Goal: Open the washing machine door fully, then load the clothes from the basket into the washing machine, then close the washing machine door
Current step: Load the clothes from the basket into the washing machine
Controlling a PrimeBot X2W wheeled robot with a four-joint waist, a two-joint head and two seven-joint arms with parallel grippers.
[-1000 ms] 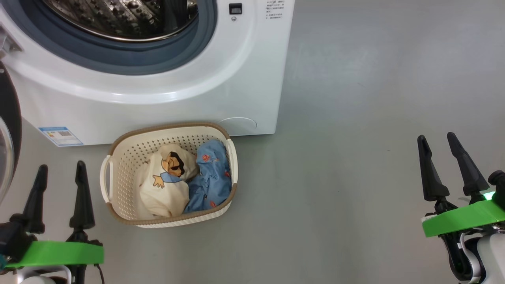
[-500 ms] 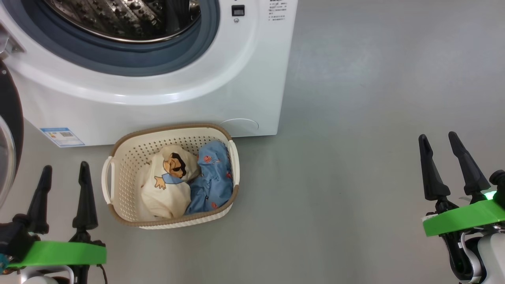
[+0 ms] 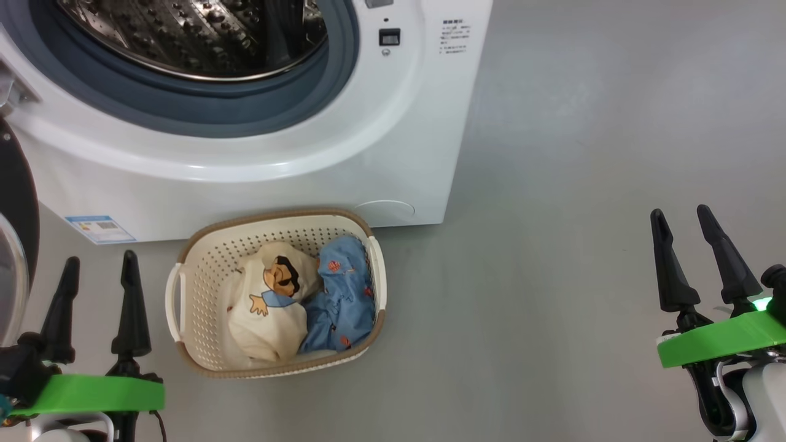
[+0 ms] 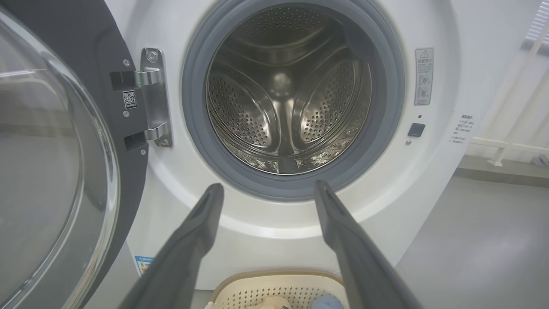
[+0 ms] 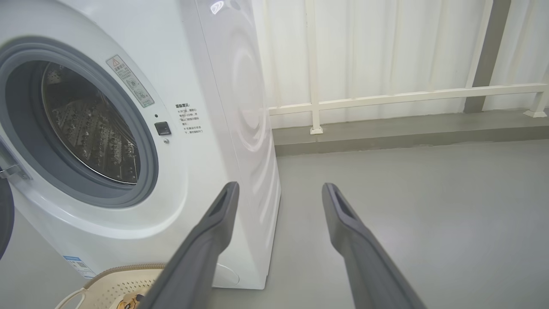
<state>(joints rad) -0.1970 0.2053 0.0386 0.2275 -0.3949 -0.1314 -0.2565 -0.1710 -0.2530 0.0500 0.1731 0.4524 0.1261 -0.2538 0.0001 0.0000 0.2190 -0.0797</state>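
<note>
The white washing machine stands with its steel drum showing and bare inside. Its black glass-windowed door is swung out wide on the left hinge. On the floor before the machine sits the cream basket, holding a cream garment with a cartoon print and a blue patterned one. My left gripper hangs open left of the basket. Far to the right, my right gripper is open over bare floor.
Grey floor spreads to the right of the machine. A white railing and a pale wall run behind, above a low grey kerb.
The whole head view has slid down and a little right, so the camera moved. Both grippers keep their places in the picture and stay open.
</note>
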